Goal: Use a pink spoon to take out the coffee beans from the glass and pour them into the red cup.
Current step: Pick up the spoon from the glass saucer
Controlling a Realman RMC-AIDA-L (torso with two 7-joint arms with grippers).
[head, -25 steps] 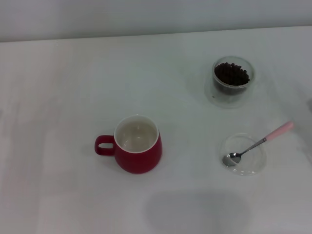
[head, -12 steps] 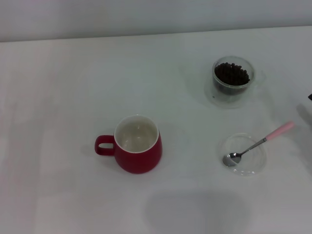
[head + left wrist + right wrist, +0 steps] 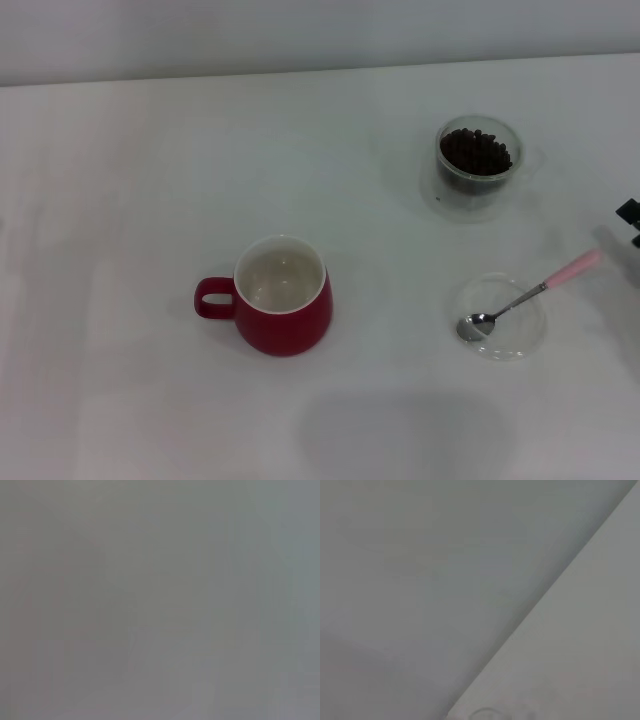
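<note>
Resting with its bowl in the clear dish [image 3: 500, 318], the pink spoon [image 3: 530, 295] slants its handle up toward the right gripper [image 3: 630, 222], barely showing at the edge, fingers unreadable, nearer than the unseen left arm.

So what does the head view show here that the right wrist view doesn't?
Only the head view shows the task items: the red cup with its white inside empty, the glass holding the coffee beans, and the pink spoon with its bowl resting in a flat clear dish. A dark bit of the right claw pokes in at the right edge.

Both views show a plain grey expanse beyond the table's edge.

Both show the bare white table.
</note>
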